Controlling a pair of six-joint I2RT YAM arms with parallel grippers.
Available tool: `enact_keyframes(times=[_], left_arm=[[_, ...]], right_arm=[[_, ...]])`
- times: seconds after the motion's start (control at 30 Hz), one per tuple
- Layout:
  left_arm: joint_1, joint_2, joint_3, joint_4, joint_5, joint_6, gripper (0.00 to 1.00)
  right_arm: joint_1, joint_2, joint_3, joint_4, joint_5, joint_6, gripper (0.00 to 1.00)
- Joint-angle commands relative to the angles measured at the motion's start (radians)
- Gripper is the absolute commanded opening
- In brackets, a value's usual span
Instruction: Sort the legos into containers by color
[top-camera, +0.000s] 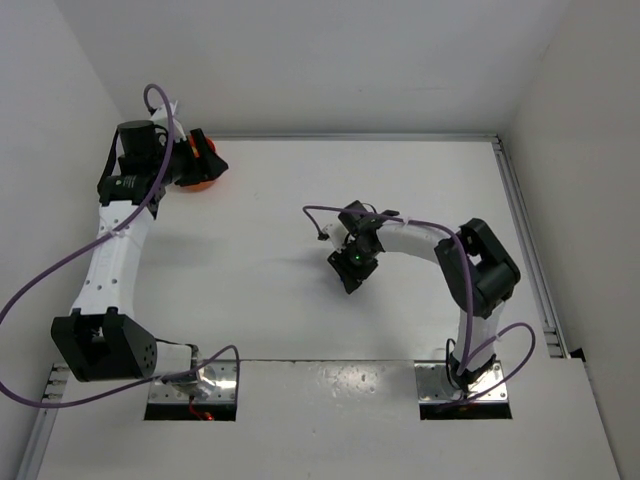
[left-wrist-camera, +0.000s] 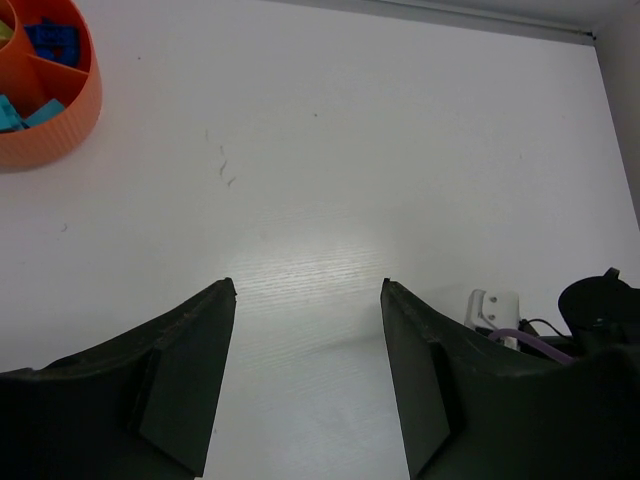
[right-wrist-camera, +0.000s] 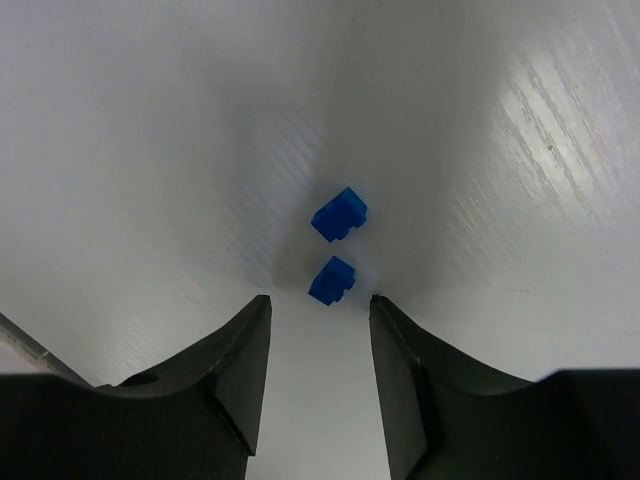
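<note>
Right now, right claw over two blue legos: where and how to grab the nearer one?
Grip the nearer blue lego by its two flanks, along the closing line, coming down from above. It lies on the table, just ahead of the open right claw and roughly in line with its gap. The farther blue lego sits close behind, so pinching front to back would likely bump it.

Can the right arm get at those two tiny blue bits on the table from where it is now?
Probably yes. The right gripper is open and pointed at them. The nearer blue bit lies just past its fingertips and the other bit just beyond, with nothing in between.
</note>
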Motion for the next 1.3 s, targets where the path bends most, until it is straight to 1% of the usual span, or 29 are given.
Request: enact_keyframes(times=[0.0,0.07,0.13,0.2,0.23,0.33,0.37,0.43,0.47,0.53,0.63,0.67,0.73,0.77,0.8,0.83,0.87,0.9,0.97,1.0,1.07,1.1,1.17,1.2,1.27], left_arm=[[-0.006,0.001,0.01,0.033,0.003,-0.011,0.66],[-0.006,0.001,0.01,0.033,-0.007,-0.02,0.66],[-0.006,0.001,0.01,0.033,-0.007,-0.02,0.66],[-0.006,0.001,0.01,0.033,-0.007,-0.02,0.66],[-0.006,0.001,0.01,0.033,-0.016,-0.02,0.66],[-0.006,0.001,0.01,0.033,-0.016,-0.02,0.66],[-0.006,0.001,0.01,0.033,-0.016,-0.02,0.66],[-0.006,0.001,0.01,0.033,-0.016,-0.02,0.66],[-0.006,0.001,0.01,0.033,-0.016,-0.02,0.66],[-0.006,0.001,-0.002,0.042,-0.016,-0.02,0.66],[0.005,-0.053,-0.083,0.08,0.053,-0.064,0.66],[0.005,-0.07,-0.168,0.138,0.147,-0.083,0.66],[0.005,-0.103,-0.273,0.212,0.261,-0.132,0.65],[0.005,-0.113,-0.327,0.252,0.32,-0.212,0.64],[0.005,-0.124,-0.434,0.352,0.436,-0.265,0.64],[0.005,-0.124,-0.488,0.416,0.488,-0.325,0.62],[0.005,-0.135,-0.539,0.483,0.528,-0.453,0.62],[0.005,-0.152,-0.624,0.604,0.574,-0.512,0.62],[-0.033,-0.161,-0.683,0.69,0.604,-0.637,0.6],[-0.047,-0.152,-0.715,0.738,0.621,-0.67,0.6],[-0.071,-0.141,-0.725,0.769,0.641,-0.725,0.6],[-0.094,-0.128,-0.725,0.769,0.641,-0.754,0.6],[-0.116,-0.108,-0.725,0.769,0.641,-0.791,0.59],[-0.125,-0.086,-0.725,0.783,0.641,-0.833,0.59],[-0.137,-0.075,-0.714,0.795,0.662,-0.867,0.56]], right_arm=[[0.023,0.028,0.049,0.012,0.021,0.019,0.45],[0.032,0.04,0.049,0.012,0.031,0.019,0.45],[0.032,0.05,0.058,0.012,0.044,0.019,0.42],[0.041,0.059,0.058,0.012,0.056,0.019,0.33],[0.041,0.059,0.058,0.012,0.067,0.019,0.26],[0.041,0.059,0.049,0.012,0.087,0.019,0.19],[0.041,0.059,0.049,0.012,0.087,0.019,0.15],[0.041,0.05,0.04,0.012,0.096,0.019,0.09],[0.041,0.036,0.029,0.012,0.096,0.019,0.04],[0.03,0.016,0.029,0.012,0.068,0.008,0.0],[0.017,-0.041,0.052,-0.02,-0.054,-0.03,0.0],[0.017,-0.08,0.061,-0.029,-0.141,-0.076,0.0],[0.007,-0.131,0.087,-0.03,-0.243,-0.112,0.0],[0.007,-0.156,0.087,-0.03,-0.328,-0.124,0.0],[0.007,-0.182,0.102,-0.017,-0.373,-0.151,0.0],[0.007,-0.229,0.116,-0.008,-0.407,-0.164,0.0],[0.007,-0.251,0.116,0.027,-0.435,-0.173,0.0],[0.019,-0.271,0.116,0.044,-0.435,-0.19,0.0],[0.029,-0.318,0.126,0.099,-0.449,-0.205,0.0],[0.029,-0.319,0.135,0.099,-0.465,-0.205,0.0],[0.029,-0.288,0.184,0.089,-0.475,-0.216,0.0],[0.029,-0.279,0.184,0.137,-0.475,-0.201,0.0],[0.029,-0.26,0.207,0.167,-0.515,-0.172,0.0],[0.029,-0.239,0.219,0.18,-0.527,-0.138,0.0],[0.029,-0.23,0.231,0.219,-0.541,-0.101,0.0]])
